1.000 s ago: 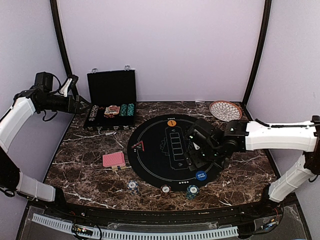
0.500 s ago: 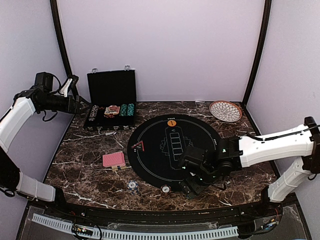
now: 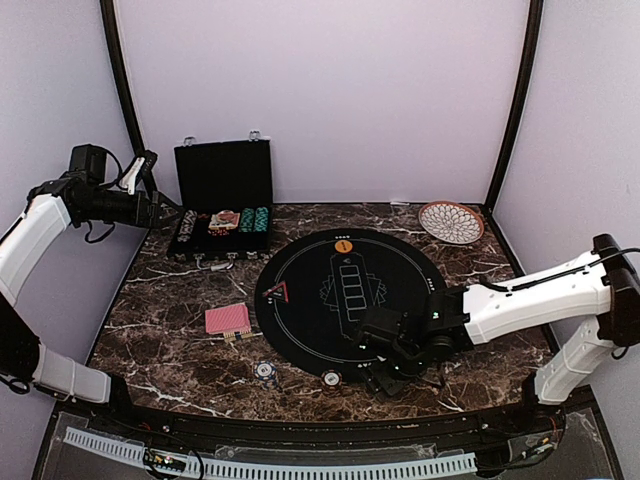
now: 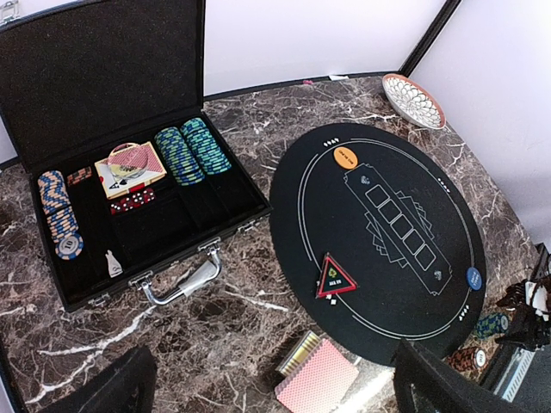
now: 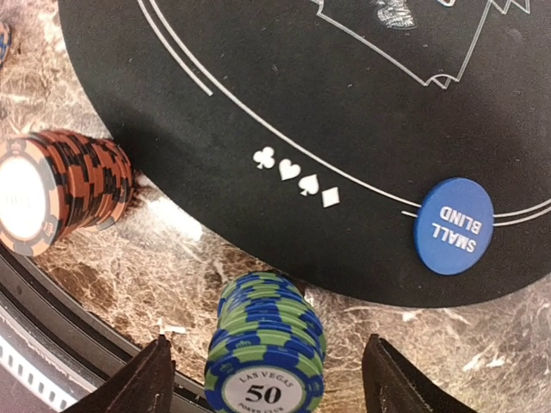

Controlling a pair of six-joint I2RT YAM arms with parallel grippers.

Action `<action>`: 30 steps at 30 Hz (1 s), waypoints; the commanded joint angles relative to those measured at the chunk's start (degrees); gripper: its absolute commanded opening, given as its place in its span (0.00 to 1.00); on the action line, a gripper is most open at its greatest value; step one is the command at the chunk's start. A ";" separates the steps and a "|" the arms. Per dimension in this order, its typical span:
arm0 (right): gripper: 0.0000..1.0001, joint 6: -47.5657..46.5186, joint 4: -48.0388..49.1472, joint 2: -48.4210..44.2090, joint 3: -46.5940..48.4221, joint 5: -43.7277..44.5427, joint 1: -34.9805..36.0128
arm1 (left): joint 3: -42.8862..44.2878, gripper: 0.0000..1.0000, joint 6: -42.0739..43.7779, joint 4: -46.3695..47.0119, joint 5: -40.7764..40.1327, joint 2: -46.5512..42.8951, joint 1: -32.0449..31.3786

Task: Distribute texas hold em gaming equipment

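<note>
My right gripper is open and low at the mat's near edge. In the right wrist view its gripper straddles a blue-and-green chip stack marked 50, fingers apart from it on both sides. An orange-and-black chip stack stands to its left, and the blue marker disc lies on the mat. The red-backed card deck lies left of the mat. The red triangle and orange disc lie on the mat. My left gripper is open and empty, held high beside the case.
The large black mat fills the table's middle. An open black case with chip rows, cards and dice stands at the back left. The wicker plate is at the back right. Two chip stacks stand near the front edge.
My right arm has swung from the mat's right side towards the near edge and come down over the blue-and-green chip stack. The left arm has not moved.
</note>
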 commanded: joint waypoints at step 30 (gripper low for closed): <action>0.34 -0.79 1.83 0.47 0.31 0.41 -1.47 | 1.83 0.99 0.70 -1.79 1.21 -1.23 0.30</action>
